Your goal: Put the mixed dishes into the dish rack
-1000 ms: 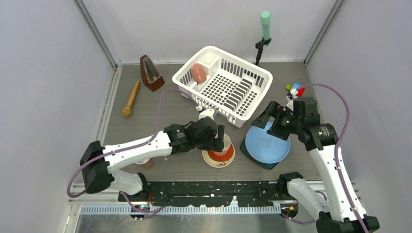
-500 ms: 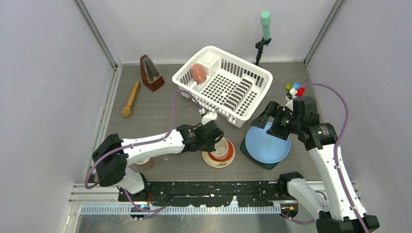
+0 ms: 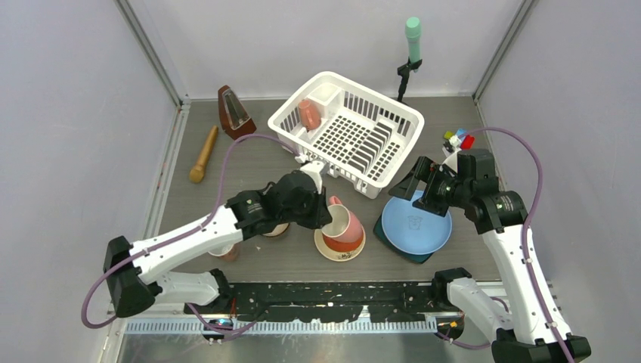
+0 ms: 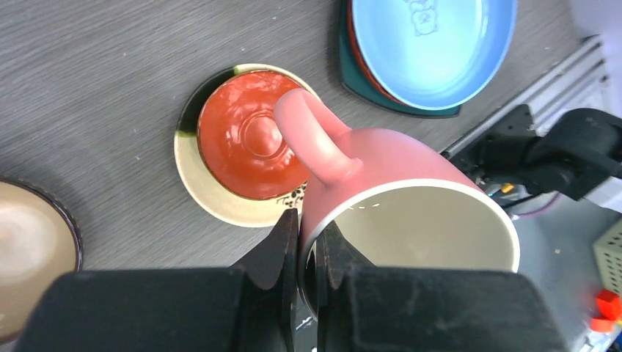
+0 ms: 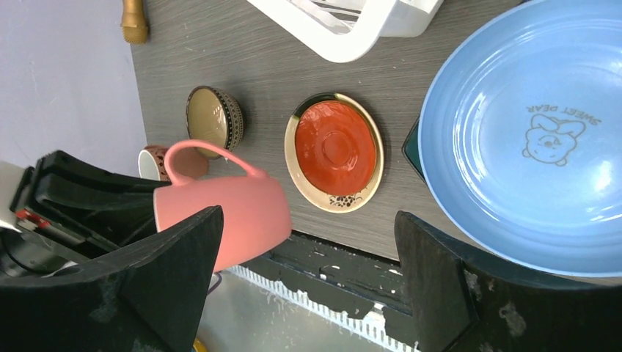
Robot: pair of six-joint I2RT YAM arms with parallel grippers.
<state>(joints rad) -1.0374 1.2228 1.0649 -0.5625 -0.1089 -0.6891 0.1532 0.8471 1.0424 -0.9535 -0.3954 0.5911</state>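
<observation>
Clamping my left gripper (image 4: 308,236) on the pink mug (image 4: 396,191), rim pinched, above the red saucer (image 4: 246,143), and next, I reckon, into the dish rack (image 3: 348,132).

Glossy glazed red saucer (image 4: 235,147) and light blue plate (image 4: 433,51) — matt wood-grain table (image 4: 95,81).

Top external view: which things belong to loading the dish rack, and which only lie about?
Job: dish rack, held pink mug, pink mug in the rack, red saucer, cream saucer, light blue plate, dark teal plate, brown bowl.
Lying about: metronome, wooden pestle, toy blocks, green-capped stand.
</observation>
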